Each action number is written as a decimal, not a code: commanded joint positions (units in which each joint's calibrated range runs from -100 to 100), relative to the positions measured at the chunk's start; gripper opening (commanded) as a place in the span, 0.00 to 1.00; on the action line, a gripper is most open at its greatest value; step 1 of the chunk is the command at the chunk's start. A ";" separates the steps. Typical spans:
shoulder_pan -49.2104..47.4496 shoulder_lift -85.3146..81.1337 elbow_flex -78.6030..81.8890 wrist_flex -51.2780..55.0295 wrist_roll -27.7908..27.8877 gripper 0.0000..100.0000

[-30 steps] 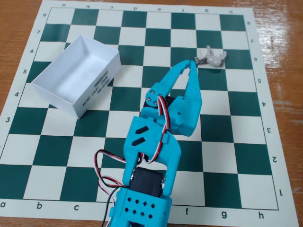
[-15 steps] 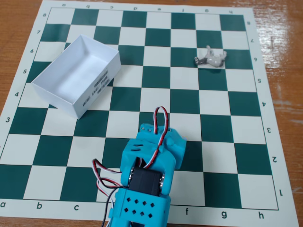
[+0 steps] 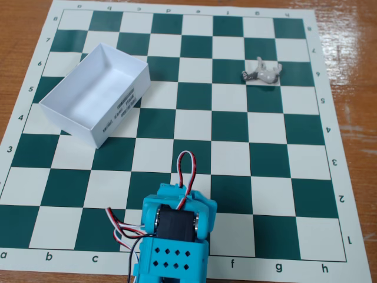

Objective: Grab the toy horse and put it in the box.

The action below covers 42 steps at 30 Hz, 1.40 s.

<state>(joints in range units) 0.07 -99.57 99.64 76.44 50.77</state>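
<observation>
Currently box [image 3: 94, 94] empty on chessboard [image 3: 235, 153], toy horse [image 3: 263, 73] well apart, gripper state unclear.

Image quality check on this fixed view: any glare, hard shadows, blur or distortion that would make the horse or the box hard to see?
Fixed view: lighting is even and soft, with only faint shadows beside the box and the toy horse; slight sheen on the wooden table, none on the chessboard mat; focus is sharp enough, though the horse is small and its details are unclear; the board's lines show only perspective convergence.
</observation>
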 commanded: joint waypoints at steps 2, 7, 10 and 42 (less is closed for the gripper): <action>0.57 -0.34 0.36 0.22 0.00 0.00; -0.72 -0.34 0.36 0.22 0.00 0.00; -1.65 -0.34 0.36 0.22 0.00 0.00; -5.36 -0.34 0.36 0.22 0.00 0.00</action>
<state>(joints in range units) -4.71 -99.57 99.64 76.53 50.77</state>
